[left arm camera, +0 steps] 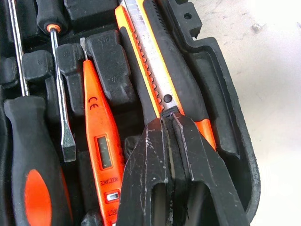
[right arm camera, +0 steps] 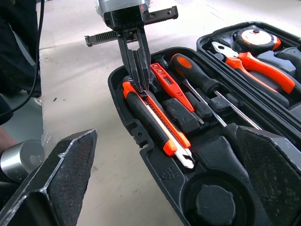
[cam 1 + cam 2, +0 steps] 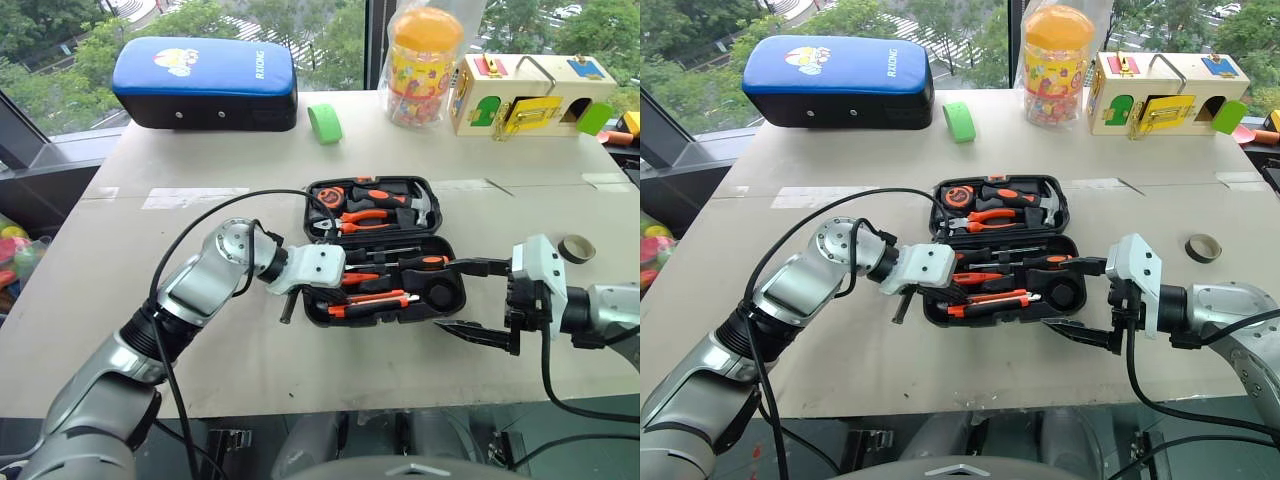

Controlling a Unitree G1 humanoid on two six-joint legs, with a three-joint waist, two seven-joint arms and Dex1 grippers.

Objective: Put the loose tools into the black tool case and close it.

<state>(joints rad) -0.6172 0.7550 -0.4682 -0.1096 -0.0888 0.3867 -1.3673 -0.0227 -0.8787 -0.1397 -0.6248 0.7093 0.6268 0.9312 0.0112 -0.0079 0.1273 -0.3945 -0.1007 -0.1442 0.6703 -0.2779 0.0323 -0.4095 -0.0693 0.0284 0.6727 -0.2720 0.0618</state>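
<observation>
The black tool case (image 3: 458, 290) lies open at the table's middle. In its front half lie the orange-and-black utility knife (image 1: 150, 61), the slim orange tester screwdriver (image 1: 99, 132) and two screwdrivers (image 1: 33, 165) (image 2: 197, 77). The round recess is empty. My left gripper (image 2: 140, 84) is shut, with nothing between its fingers, and its tips rest on the handle end of the knife. At the case's right end, my right gripper (image 3: 444, 295) is open; one finger is over the case and the other over the table in front.
The case's lid half holds pliers (image 3: 372, 218), a hammer and a tape measure. A blue-topped padded case (image 3: 205, 82), a green tape roll (image 3: 325, 123), a toy jar (image 3: 425, 65) and a wooden lock box (image 3: 530, 95) stand at the back. A tan roll (image 3: 575, 248) lies right.
</observation>
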